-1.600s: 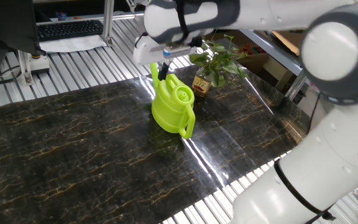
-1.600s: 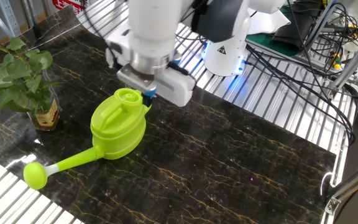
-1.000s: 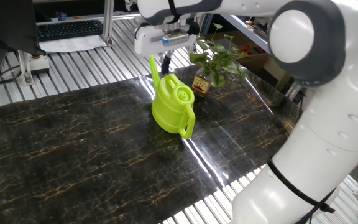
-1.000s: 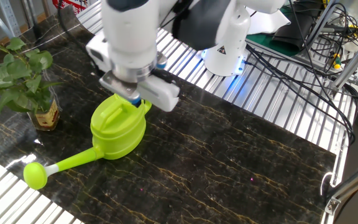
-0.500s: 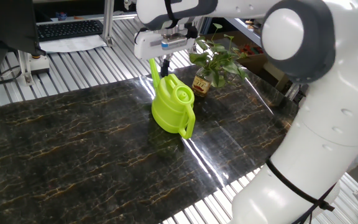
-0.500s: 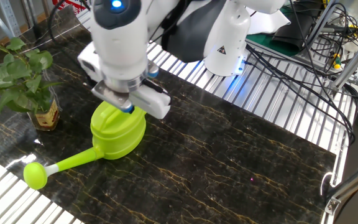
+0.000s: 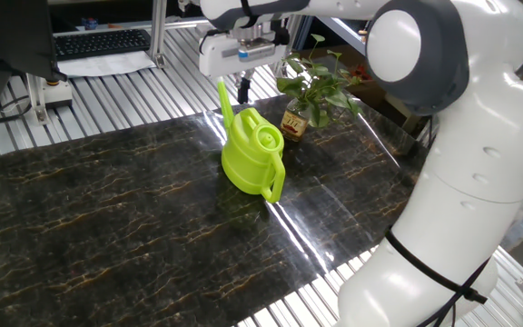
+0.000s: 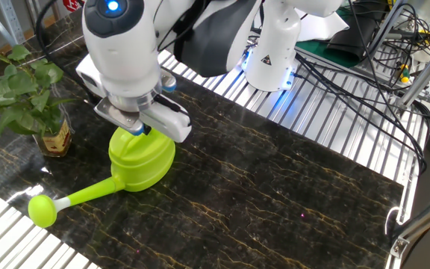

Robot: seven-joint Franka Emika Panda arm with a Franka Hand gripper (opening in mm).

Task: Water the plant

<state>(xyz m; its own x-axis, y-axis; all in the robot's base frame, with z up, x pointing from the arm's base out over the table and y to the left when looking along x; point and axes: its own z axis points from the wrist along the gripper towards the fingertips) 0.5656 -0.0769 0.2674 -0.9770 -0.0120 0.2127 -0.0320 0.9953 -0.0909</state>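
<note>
Your tool [image 7: 242, 88] hangs over the watering can [image 7: 252, 154] beside the plant [image 7: 316, 86]; its grip is shut and empty; only the other view shows the spout's bulb [image 8: 42, 211]

We see a glossy dark marble-look tabletop [image 7: 107, 218] with thin gold veins, throwing glare streaks right next to the watering can [image 7: 252, 154]. The can looks like smooth lime-green plastic with a slight sheen. Plant [image 8: 21, 93] beside the can: soft matt leaves, shiny brown glass jar, paper-like yellowish label. Around the tabletop, ribbed bare-metal slats [image 8: 334, 119]. Arm shell [image 7: 479, 154] is smooth glossy white and grey plastic.
</note>
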